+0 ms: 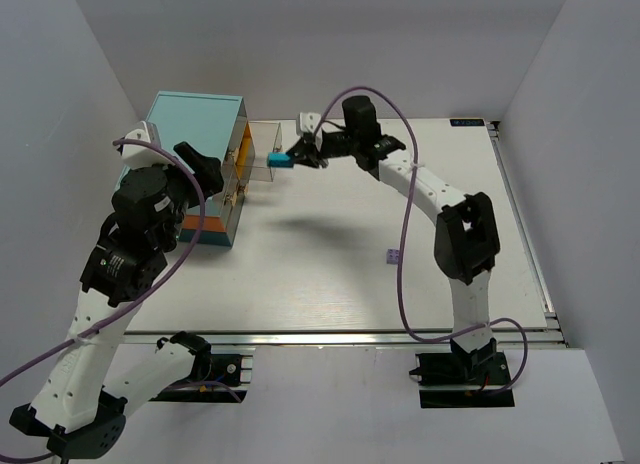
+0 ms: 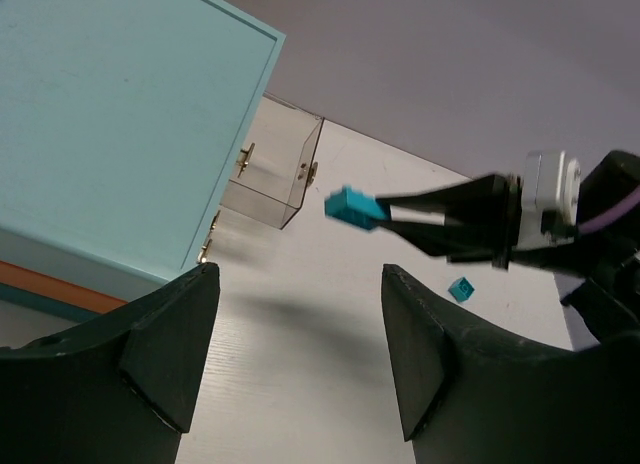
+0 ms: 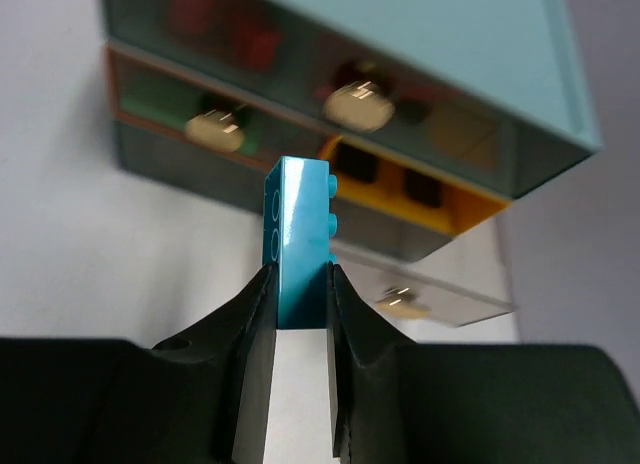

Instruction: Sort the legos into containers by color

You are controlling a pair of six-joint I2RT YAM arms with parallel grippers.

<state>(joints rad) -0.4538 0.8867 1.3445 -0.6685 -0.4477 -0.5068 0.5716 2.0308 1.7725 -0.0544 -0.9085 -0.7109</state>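
The white bench (image 1: 330,274) is the biggest thing here, and two arms reach over it. On its left side stands the big box cabinet (image 1: 190,119) with a light blue-green top and an orange stripe on its side. The left arm (image 1: 135,234) is bent up next to the cabinet, and the left jaws are spread wide with nothing in them. The right arm (image 1: 440,199) stretches across the bench toward the cabinet. One clear drawer (image 1: 262,144) is pulled out from the cabinet and looks bare inside. The other drawers are pushed in (they look blurry, but one shows red shapes and another shows green). The right jaws are pinching a blue brick (image 3: 300,244) by its two sides, with its bumpy part sticking out past the tips. The brick is up in the air, just beside the outer end of the open drawer, not inside it. A tiny purple brick (image 1: 392,254) lies alone on the bench, near the right arm.
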